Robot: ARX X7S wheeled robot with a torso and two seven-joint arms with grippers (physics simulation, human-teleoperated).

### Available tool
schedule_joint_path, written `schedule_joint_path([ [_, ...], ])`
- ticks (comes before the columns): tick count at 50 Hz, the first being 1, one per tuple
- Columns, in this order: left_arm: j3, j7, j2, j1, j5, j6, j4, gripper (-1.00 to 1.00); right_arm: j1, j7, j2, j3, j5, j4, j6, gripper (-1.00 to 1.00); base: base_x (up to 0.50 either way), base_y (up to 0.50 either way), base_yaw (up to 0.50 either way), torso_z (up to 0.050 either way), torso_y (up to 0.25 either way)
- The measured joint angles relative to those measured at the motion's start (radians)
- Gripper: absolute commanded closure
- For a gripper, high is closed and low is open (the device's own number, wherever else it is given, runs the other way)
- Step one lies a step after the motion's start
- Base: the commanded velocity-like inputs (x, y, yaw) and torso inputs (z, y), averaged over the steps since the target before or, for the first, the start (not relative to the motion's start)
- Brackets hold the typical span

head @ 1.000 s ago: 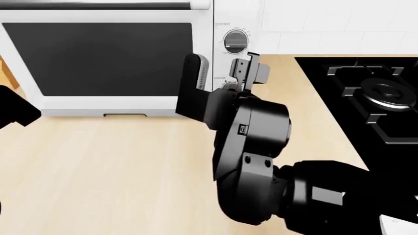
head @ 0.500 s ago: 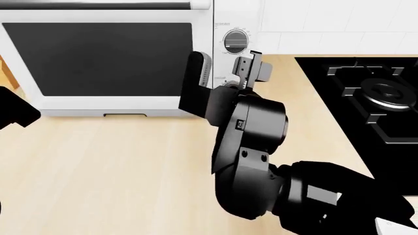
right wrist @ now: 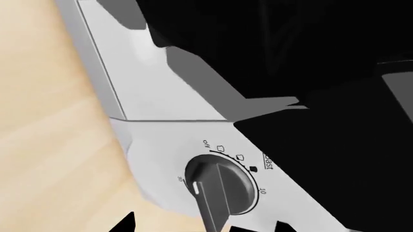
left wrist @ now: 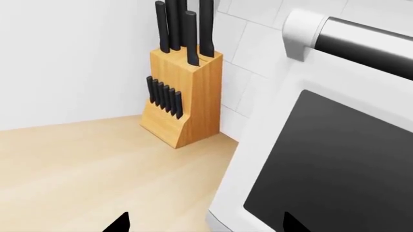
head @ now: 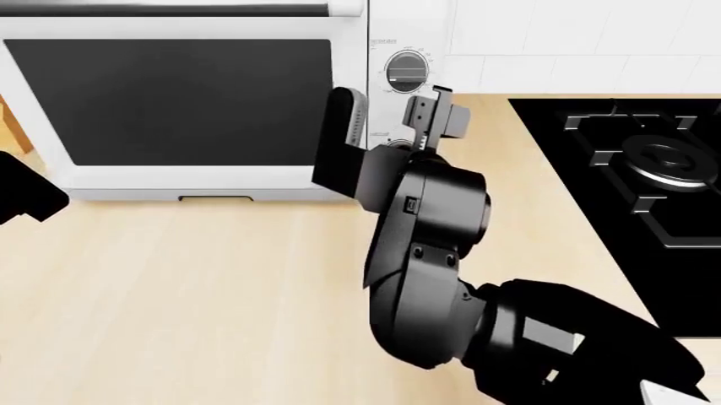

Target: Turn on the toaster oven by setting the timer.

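Observation:
The white toaster oven (head: 169,181) with its dark glass door stands at the back left of the counter. An upper silver knob (head: 406,71) shows on its right panel. My right gripper (head: 389,122) is open right in front of the lower knob, its fingers (head: 341,126) on either side and hiding most of it. In the right wrist view the timer knob (right wrist: 219,186), marked off, toast, 10 and 30, sits just ahead of the open right gripper (right wrist: 203,227). My left gripper (left wrist: 206,226) is open and empty near the oven's (left wrist: 335,159) left front corner.
A wooden knife block (left wrist: 184,96) with black-handled knives stands in the corner left of the oven. A black gas hob (head: 653,160) lies to the right. A light wooden counter (head: 169,295) stretches in front. The left arm shows at the left edge (head: 23,190).
My right gripper has edged forward toward the oven's knob panel, with its fingers a little higher in the head view. The left arm has barely moved.

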Motion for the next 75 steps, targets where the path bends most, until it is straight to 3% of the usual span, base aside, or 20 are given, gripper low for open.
schedule_joint_path([
  [24, 0.009, -0.004, -0.006, 0.007, -0.003, 0.014, -0.005, -1.00, -0.013, 0.049, -0.015, 0.041, 0.021, 0.022, -0.021, -1.00, 0.00, 0.00, 0.00, 0.000, 0.000],
  [25, 0.010, -0.004, -0.006, 0.007, -0.003, 0.015, -0.005, -1.00, -0.013, 0.050, -0.015, 0.042, 0.021, 0.022, -0.021, 1.00, 0.00, 0.00, 0.00, 0.000, 0.000],
  [64, 0.023, -0.006, -0.014, 0.026, -0.008, 0.036, -0.008, -1.00, -0.017, 0.126, -0.023, 0.095, 0.063, 0.008, -0.004, 1.00, 0.00, 0.00, 0.00, 0.000, 0.000],
  [75, 0.028, -0.005, -0.016, 0.030, -0.009, 0.042, -0.009, -1.00, -0.004, 0.222, -0.020, 0.124, 0.206, -0.030, 0.085, 1.00, 0.01, 0.01, 0.01, 0.000, 0.000],
])
